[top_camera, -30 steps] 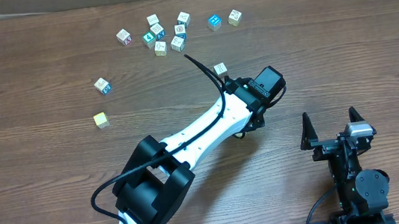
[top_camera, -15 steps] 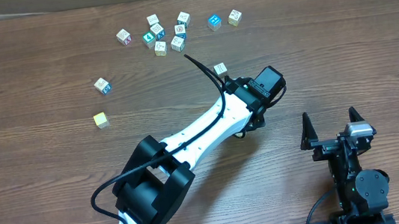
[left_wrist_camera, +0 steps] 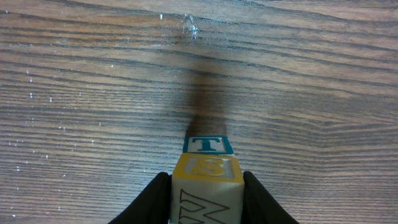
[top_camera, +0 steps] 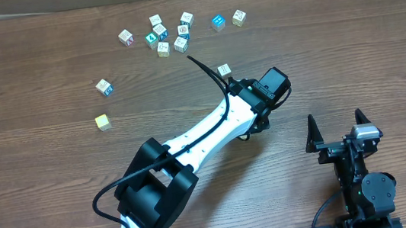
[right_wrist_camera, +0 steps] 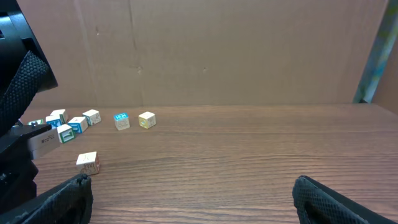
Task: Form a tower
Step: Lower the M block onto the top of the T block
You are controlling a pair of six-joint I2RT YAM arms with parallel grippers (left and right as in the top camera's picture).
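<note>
In the left wrist view the tower (left_wrist_camera: 208, 163) is a narrow stack. Its top cube (left_wrist_camera: 206, 198) is pale with a yellow-framed S face, and it sits on a cube with a teal T (left_wrist_camera: 208, 145). My left gripper (left_wrist_camera: 206, 180) is opening to let go of that top cube, one black finger (left_wrist_camera: 154, 198) still close to each side. In the overhead view the left arm (top_camera: 212, 128) hides the tower. My right gripper (top_camera: 336, 120) stands open near the front right, holding nothing, and it spans bare wood in the right wrist view (right_wrist_camera: 193, 200).
Several loose picture cubes (top_camera: 167, 34) lie clustered at the back. Two more (top_camera: 218, 22) (top_camera: 239, 17) lie to their right and a single one (top_camera: 223, 71) by the left wrist. Toward the left are a blue-printed cube (top_camera: 104, 87) and a yellow cube (top_camera: 103, 122). A cardboard wall (right_wrist_camera: 205, 50) backs the table.
</note>
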